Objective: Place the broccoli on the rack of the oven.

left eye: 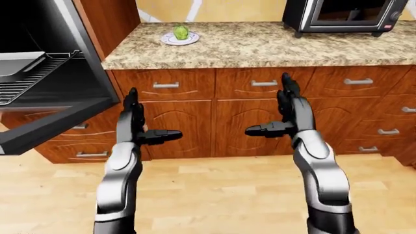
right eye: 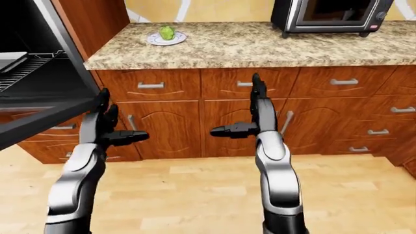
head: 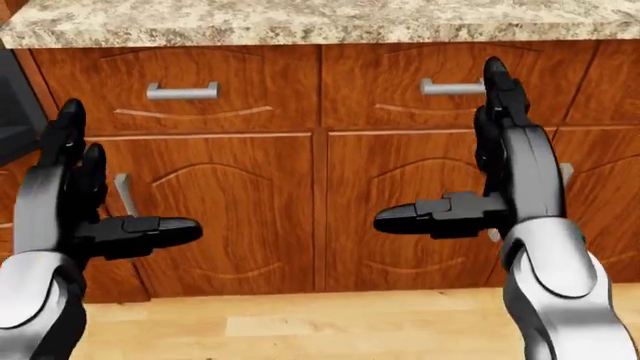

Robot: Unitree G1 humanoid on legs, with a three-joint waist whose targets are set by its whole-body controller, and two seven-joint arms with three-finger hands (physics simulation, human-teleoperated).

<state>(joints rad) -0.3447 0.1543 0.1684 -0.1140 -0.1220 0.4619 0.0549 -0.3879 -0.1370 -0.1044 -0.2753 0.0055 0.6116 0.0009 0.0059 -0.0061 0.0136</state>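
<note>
broccoli (left eye: 181,32) sits on a plate (left eye: 180,39) on the desk (left eye: 260,46), right of the open oven's rack (left eye: 29,78) — left robot hand (left eye: 140,126) and right robot hand (left eye: 281,114) both open, empty.

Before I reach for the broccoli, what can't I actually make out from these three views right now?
- Broccoli on its plate: too small in both eye views to show its shape; absent from the head view, whose top edge cuts the counter.
- Oven rack: cut off by the left edge of both eye views.
- Toaster oven: top cropped.
- Left hand and right hand: open, empty.
</note>
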